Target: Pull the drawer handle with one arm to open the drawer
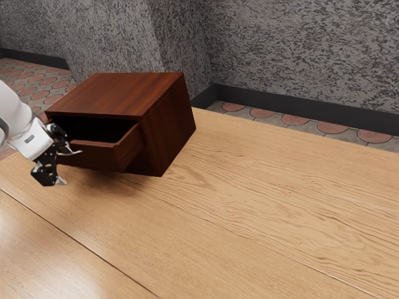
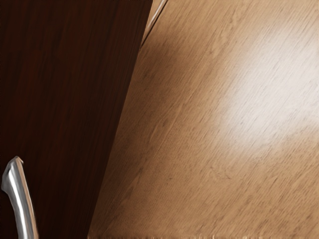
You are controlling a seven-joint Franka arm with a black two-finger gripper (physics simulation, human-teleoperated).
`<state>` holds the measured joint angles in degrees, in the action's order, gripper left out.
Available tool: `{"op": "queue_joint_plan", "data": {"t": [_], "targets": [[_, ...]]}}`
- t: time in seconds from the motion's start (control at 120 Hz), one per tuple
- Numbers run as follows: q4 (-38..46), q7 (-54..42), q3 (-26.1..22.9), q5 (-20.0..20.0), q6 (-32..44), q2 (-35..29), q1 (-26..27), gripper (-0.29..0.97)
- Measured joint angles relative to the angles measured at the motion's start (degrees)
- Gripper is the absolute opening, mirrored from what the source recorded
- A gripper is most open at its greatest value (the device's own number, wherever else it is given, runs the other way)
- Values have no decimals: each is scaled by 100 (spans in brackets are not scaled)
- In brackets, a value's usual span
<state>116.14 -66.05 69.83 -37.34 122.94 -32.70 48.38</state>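
Silvery handle (image 2: pixel 21 199) lies just beside our gripper (image 1: pixel 48 177), its long axis seemingly across the front of the partly open drawer (image 1: pixel 100 156); we cannot tell whether we hold it.

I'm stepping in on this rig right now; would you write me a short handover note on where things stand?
Pincer: at the drawer's front, close by the silver handle; whether it grips the handle cannot be told.
Things: the cabinet sits on the wooden table; its drawer sticks partway out, with a dark gap showing above its front.
Done: drawer partly open.
Left: probably a further pull along the same line, if full opening is wanted.
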Motion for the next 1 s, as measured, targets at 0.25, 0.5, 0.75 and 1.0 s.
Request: {"op": "queue_joint_plan", "data": {"t": [0.25, 0.5, 0.75, 1.0], "targets": [[483, 42, -524, 4, 129, -252, -751, 68], [810, 90, -901, 3, 215, -337, -1211, 70], [1116, 129, -1154, -3, 281, -603, -1662, 65], [1427, 158, -1446, 12, 355, -771, -2069, 65]]}}
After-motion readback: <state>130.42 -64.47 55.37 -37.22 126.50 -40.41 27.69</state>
